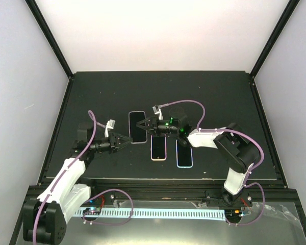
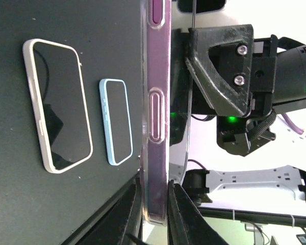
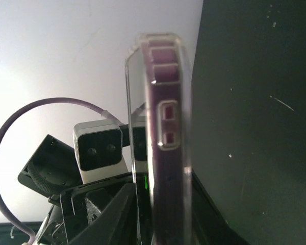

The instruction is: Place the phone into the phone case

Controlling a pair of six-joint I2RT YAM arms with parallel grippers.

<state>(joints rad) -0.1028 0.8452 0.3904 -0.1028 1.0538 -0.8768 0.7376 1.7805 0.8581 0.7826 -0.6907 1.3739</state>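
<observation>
A purple phone [image 2: 157, 109] sits inside a clear phone case [image 1: 137, 127], held up left of centre above the black mat. Both wrist views show it edge-on. My left gripper [image 1: 128, 140] is at its near left corner. In the left wrist view that gripper [image 2: 155, 186] is shut, with a finger against each face of the cased phone. My right gripper [image 1: 141, 124] reaches in from the right. In the right wrist view the phone case [image 3: 166, 153] stands between that gripper's [image 3: 163, 191] jaws, which are opening. The case does not touch the mat.
Two other phones lie face up on the mat [image 1: 219, 97]: a white-rimmed one [image 1: 158, 148] [image 2: 58, 104] and a light-blue-rimmed one [image 1: 184, 153] [image 2: 116, 121], both under the right arm. Black frame posts stand at the mat's far corners.
</observation>
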